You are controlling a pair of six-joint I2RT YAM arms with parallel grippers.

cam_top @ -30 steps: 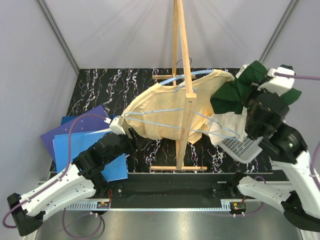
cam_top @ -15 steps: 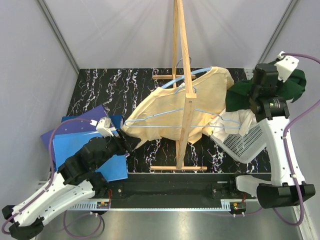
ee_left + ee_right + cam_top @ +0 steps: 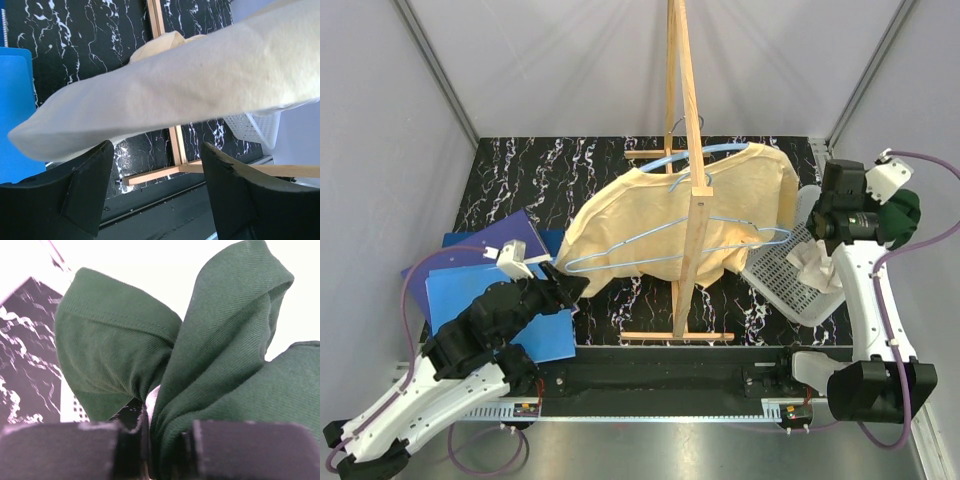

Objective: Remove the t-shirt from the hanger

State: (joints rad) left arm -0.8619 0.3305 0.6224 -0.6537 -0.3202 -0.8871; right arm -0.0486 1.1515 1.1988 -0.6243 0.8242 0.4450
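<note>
Black marble-patterned table [image 3: 520, 180] fills the floor of the scene. Above its middle hangs the cream t-shirt [image 3: 660, 215], draped over a pale blue wire hanger [image 3: 725, 148] that hooks onto a tall wooden stand [image 3: 692, 120]. The shirt is not yet off, and its lower left corner droops toward the near left. Blue folders [image 3: 460, 300] lie at the near left, likely just parked out of the way. A white perforated basket [image 3: 785, 290] tilts at the right edge and looks like the drop place for garments.

A green cloth [image 3: 220, 340] is bunched at the far right, over the basket side. The right gripper [image 3: 167, 440] is pressed together on a fold of it, which I judge keeps it lifted off the table. The left gripper [image 3: 156, 146] sits under the shirt's left corner with its fingers [image 3: 90, 190] spread and nothing between them, placed, it seems, to take the hem.

No brand, label or writing can be read anywhere.
</note>
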